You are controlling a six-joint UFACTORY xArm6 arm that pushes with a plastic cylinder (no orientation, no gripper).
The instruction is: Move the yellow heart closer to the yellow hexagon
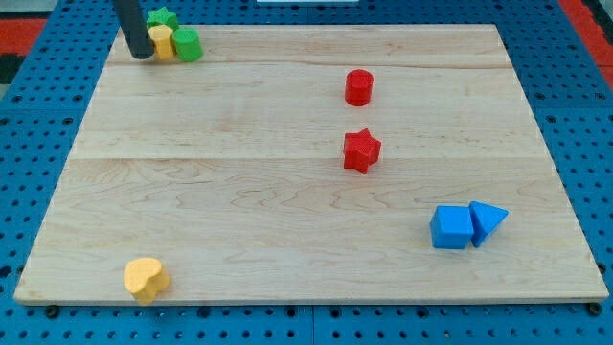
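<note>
The wooden board (287, 192) carries everything. My tip (141, 56), a bare rod holding nothing, touches the yellow hexagon (161, 40) at the board's top-left corner. The yellow heart (146, 278) sits at the board's bottom-left corner: probably light, rigid, slippery; push its lower side

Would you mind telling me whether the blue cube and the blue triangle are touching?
Touching. The camera view shows the blue cube and blue triangle pressed side by side near the view's right, with no board visible between them.
</note>
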